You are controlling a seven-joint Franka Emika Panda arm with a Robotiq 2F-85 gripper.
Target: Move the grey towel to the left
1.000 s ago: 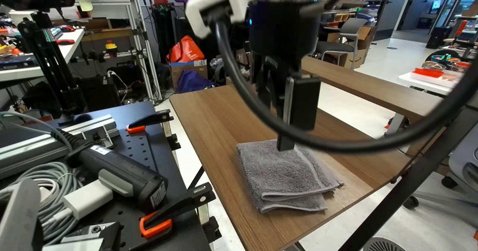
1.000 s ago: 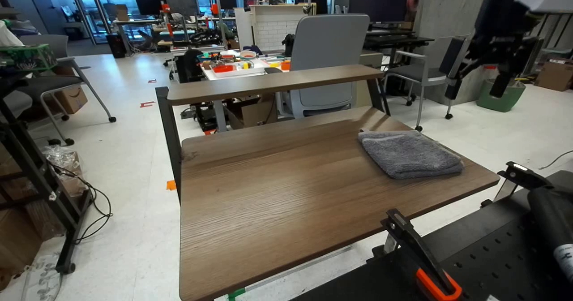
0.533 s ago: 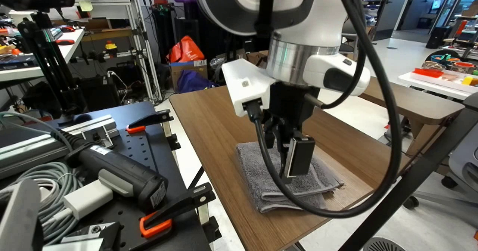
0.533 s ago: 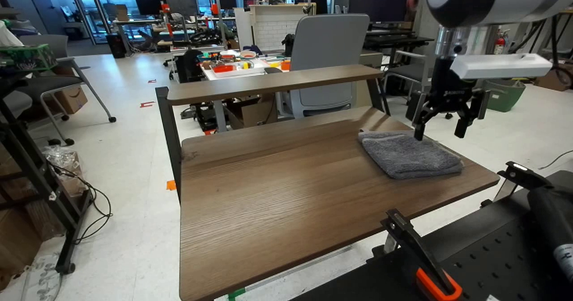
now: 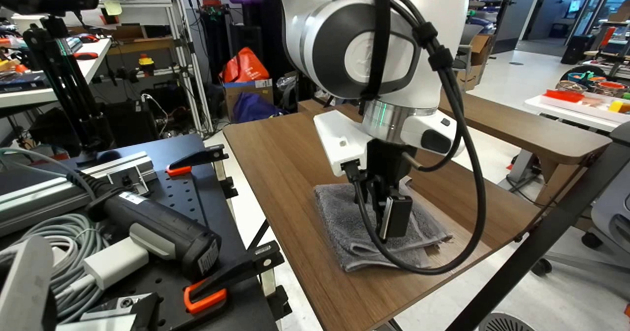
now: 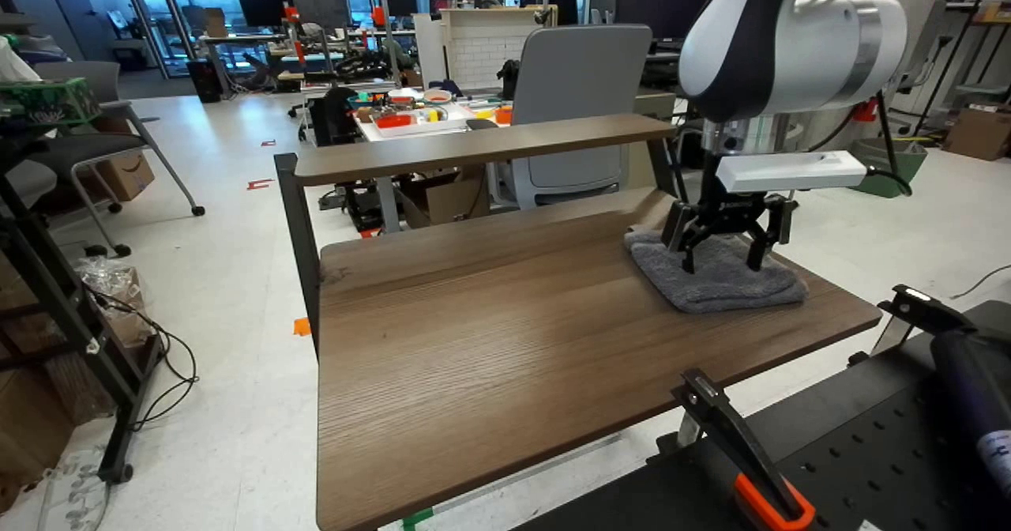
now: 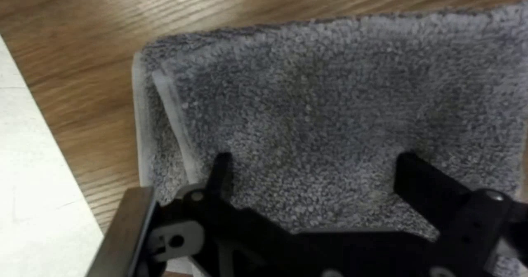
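The grey towel (image 5: 339, 217) lies folded in layers on a brown wooden table (image 6: 490, 341). In an exterior view it lies near the table's right end (image 6: 703, 300). It fills most of the wrist view (image 7: 313, 104), with its layered hemmed edges at the left. My gripper (image 6: 722, 266) points down over the towel's middle with its fingers spread apart. In the wrist view the gripper (image 7: 314, 157) has its two fingertips against the towel's top, with flat cloth between them. The fingertips appear to press on the towel. The arm and gripper (image 5: 374, 222) hide part of the towel in an exterior view.
A raised wooden shelf (image 6: 474, 148) runs along one long side of the table. A black perforated bench (image 5: 182, 198) with orange-handled clamps (image 5: 231, 274) stands close beside the table. A thick black cable (image 5: 477, 213) loops from the arm near the towel.
My gripper has come into place over the towel and down onto it, fingers staying open. The towel has shifted slightly, and its far corner is rumpled up a little.
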